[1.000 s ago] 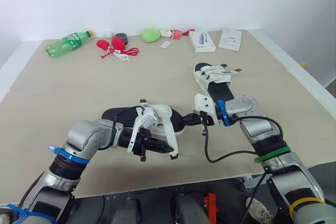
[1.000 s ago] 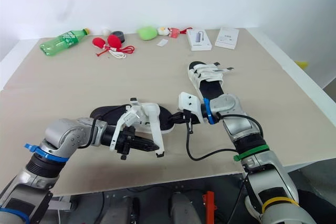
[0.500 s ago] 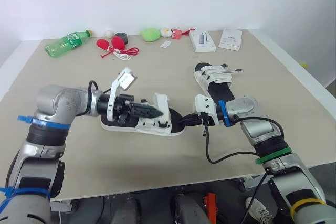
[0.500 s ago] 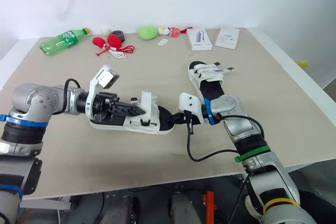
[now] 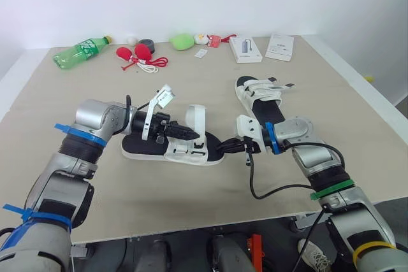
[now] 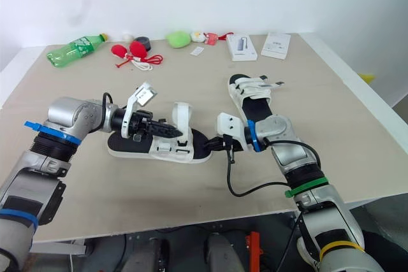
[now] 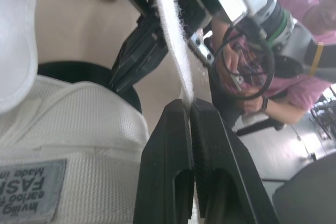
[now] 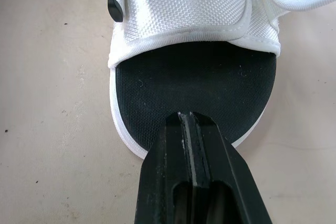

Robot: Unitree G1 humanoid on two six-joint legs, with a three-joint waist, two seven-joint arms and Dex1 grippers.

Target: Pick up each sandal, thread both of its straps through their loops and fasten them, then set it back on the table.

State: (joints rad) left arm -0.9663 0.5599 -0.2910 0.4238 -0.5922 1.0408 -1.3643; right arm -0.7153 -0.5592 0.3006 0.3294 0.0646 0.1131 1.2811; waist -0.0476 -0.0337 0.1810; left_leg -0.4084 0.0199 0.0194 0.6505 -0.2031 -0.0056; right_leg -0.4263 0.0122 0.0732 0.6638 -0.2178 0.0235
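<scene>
While left pincer [image 7: 186,104] pinches 1 strap [image 7: 170,35], 2 sandals [image 5: 167,151] [image 5: 262,99] on table [image 5: 191,84].

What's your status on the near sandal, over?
Left pincer shut on strap of near sandal, strap standing up. Right pincer shut on its sole. Far sandal apart, not in the way.

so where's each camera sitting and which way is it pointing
Left eye, right eye views: on the head, looking forward and down over the table; both arms show, left gripper and right gripper at the near sandal.
Left wrist view: along its shut fingers pinching a white strap; a person beyond.
Right wrist view: along its shut fingers, at that sandal's end.
Shared: the near sandal, in all four.
</scene>
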